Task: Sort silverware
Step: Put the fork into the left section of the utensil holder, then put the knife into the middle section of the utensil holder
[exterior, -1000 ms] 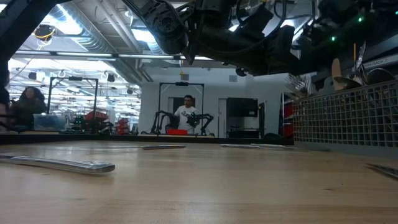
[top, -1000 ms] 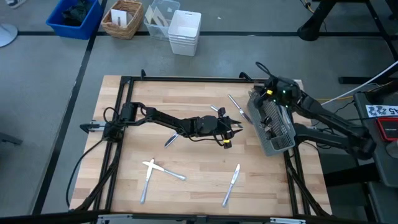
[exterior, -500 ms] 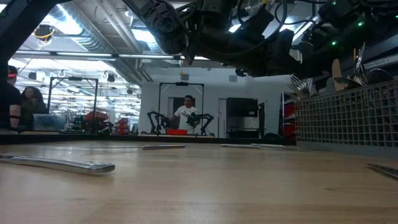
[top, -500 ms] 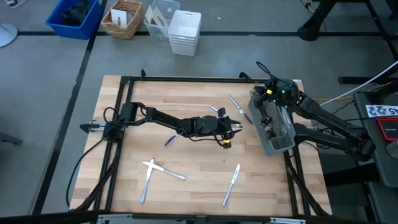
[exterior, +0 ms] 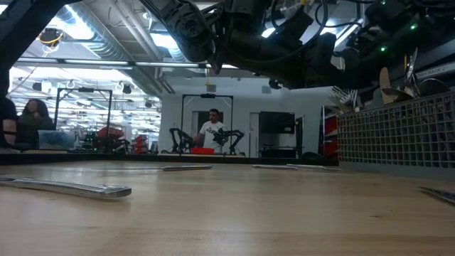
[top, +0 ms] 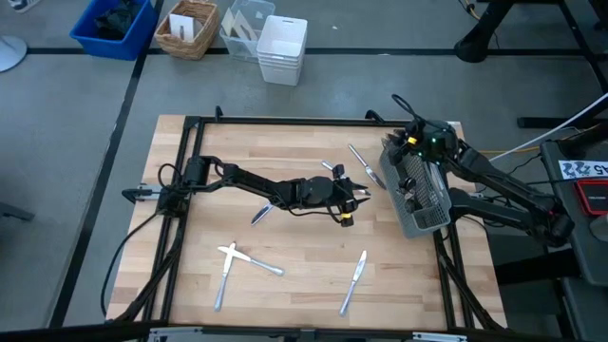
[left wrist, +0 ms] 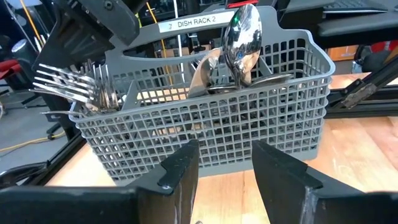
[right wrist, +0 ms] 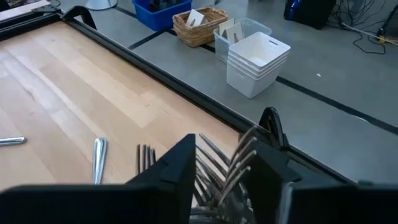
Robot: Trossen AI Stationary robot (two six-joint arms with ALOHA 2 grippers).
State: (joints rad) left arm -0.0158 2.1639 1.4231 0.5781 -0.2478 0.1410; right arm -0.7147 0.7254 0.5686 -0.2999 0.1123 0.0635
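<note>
**Loose cutlery on the tabletop, the rest racked in the grey basket at 3 o'clock**

Nearest, at 6 o'clock, two crossed knives and a lone knife (top: pixel 354 278) lie flat on the wooden tabletop (top: pixel 304 299); more silverware (top: pixel 363 161) lies near the middle toward 1 o'clock. Each piece looks stiff, light and slick, lying too flat for an easy pinch, so the narrow handle, taken crosswise, seems the best hold. The left gripper (left wrist: pixel 225 163) hovers at centre, jaws parted and empty, facing the basket (left wrist: pixel 205 134), where forks (left wrist: pixel 74 87) and a spoon (left wrist: pixel 241 34) stand sorted. Farthest, the right gripper (right wrist: pixel 225 163) sits over the basket's 12 o'clock end, jaws apart around fork tines (right wrist: pixel 236 165), though a firm grip cannot be told.
</note>
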